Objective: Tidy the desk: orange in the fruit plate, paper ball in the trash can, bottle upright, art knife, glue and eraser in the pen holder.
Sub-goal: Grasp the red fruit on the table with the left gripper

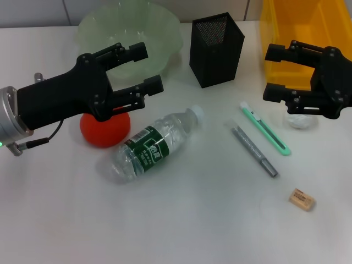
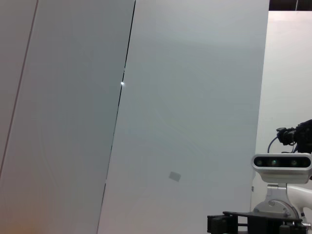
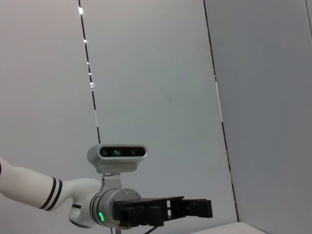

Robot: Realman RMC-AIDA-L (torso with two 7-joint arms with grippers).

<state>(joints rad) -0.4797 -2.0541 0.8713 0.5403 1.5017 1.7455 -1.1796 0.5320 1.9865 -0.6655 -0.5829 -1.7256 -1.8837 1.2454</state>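
**Untidy bench, both pincers open**

A white bench (image 1: pixel 181 231) held a yellow trash can (image 1: pixel 300 33) and a pale green fruit plate (image 1: pixel 132 30) at the back, with a black mesh pen holder (image 1: pixel 216 48) between them. The left pincer (image 1: pixel 144 69), fingers spread, hovered above the orange (image 1: pixel 104 129). The right pincer (image 1: pixel 273 72), also spread, hung above the paper ball (image 1: pixel 301 120). The bottle (image 1: pixel 154 146) lay sideways. The art knife (image 1: pixel 265 128), glue (image 1: pixel 254 151) and eraser (image 1: pixel 302 198) lay nearby.

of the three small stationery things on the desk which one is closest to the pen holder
The green art knife. Its near end lies closer to the black mesh pen holder than the grey glue stick beside it or the eraser.
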